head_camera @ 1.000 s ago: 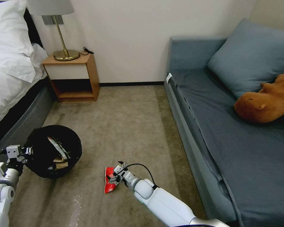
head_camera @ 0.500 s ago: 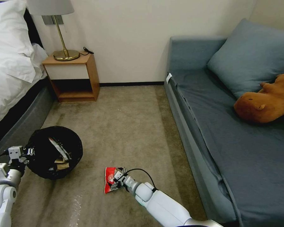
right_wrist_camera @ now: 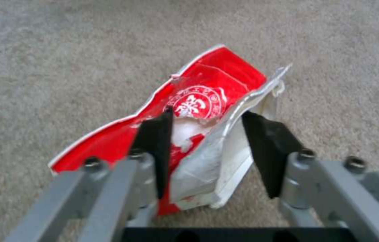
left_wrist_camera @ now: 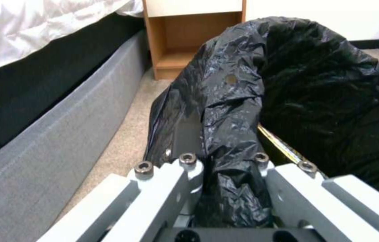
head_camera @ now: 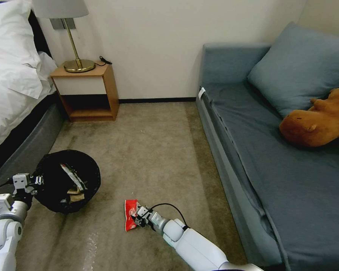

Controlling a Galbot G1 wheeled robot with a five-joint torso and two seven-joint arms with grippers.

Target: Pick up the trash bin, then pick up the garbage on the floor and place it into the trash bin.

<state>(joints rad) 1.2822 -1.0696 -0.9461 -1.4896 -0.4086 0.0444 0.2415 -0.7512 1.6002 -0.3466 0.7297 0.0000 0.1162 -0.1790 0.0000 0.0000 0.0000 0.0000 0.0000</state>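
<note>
One piece of garbage, the red-and-white snack packet, lies flat on the carpet with the right gripper low over it, black pads spread on either side and not yet pinching. The left gripper pinches the trash bin by its bagged rim beside the bed. The pickup step is in hand; next, I judge, the pads must press together on the packet's raised fold, then lift

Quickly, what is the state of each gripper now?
Left gripper: shut on the trash bin rim.
Right gripper: open around the snack packet.
</note>
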